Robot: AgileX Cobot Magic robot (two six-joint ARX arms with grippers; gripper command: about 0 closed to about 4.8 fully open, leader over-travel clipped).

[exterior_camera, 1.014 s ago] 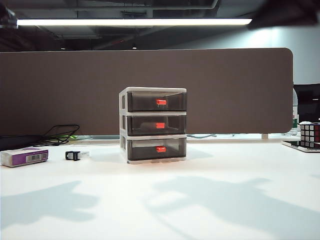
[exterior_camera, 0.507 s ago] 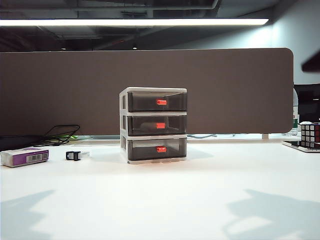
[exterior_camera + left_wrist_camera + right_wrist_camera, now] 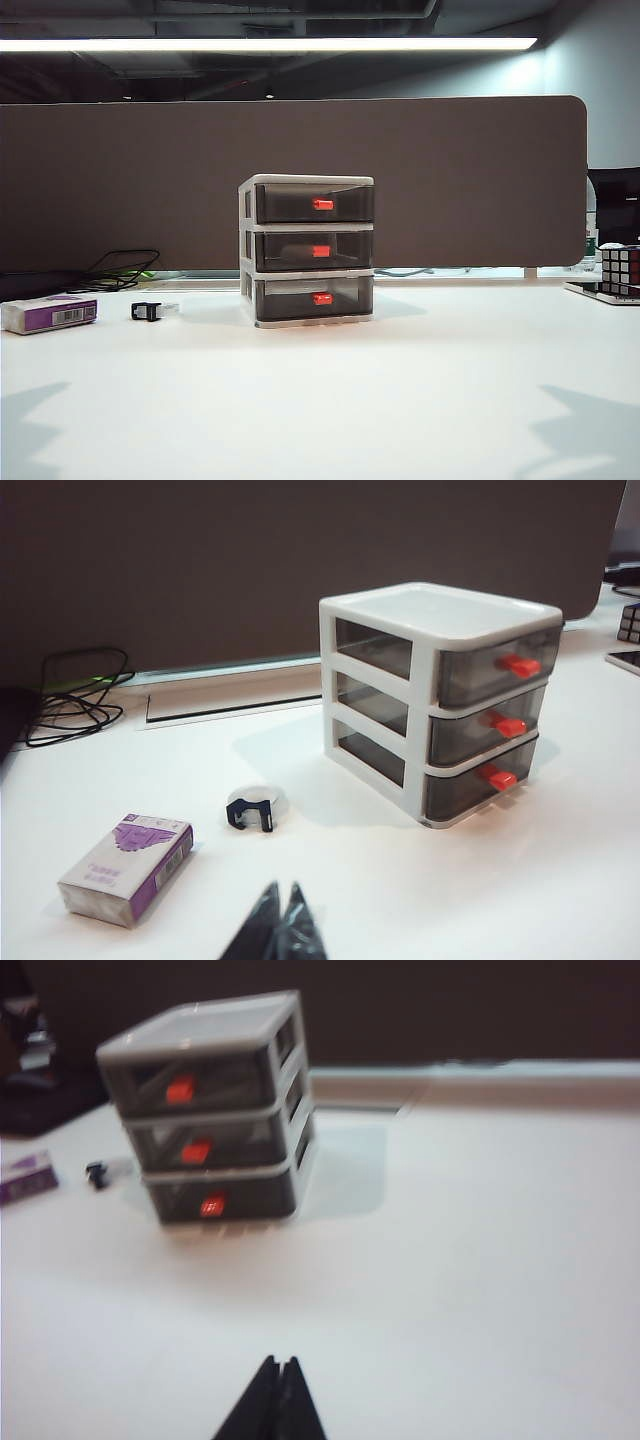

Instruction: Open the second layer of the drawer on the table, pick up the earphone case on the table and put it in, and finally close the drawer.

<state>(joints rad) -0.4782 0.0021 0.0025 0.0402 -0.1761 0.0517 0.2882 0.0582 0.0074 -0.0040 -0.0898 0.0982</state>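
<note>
The drawer (image 3: 306, 250) stands mid-table, a white frame with three smoky grey trays. All three are shut, including the second layer (image 3: 312, 250) with its red handle (image 3: 320, 251). The cabinet also shows in the left wrist view (image 3: 430, 610) and, blurred, in the right wrist view (image 3: 200, 1025). The earphone case is in view in every frame. My left gripper (image 3: 282, 890) is shut and empty, well short of the cabinet over bare table. My right gripper (image 3: 279, 1362) is likewise shut and empty, far from the drawer fronts. Neither gripper appears in the exterior view.
A white-and-purple box (image 3: 48, 313) lies at the table's left, with a small black clip (image 3: 146, 311) beside it. Black cables (image 3: 120, 268) trail behind them. A puzzle cube (image 3: 620, 268) sits at the far right. A brown partition (image 3: 450, 180) closes off the back.
The arms' shadows on the table have shrunk back to the lower corners of the exterior view. The dark shape at the top right has left the frame. The drawers stay shut.
</note>
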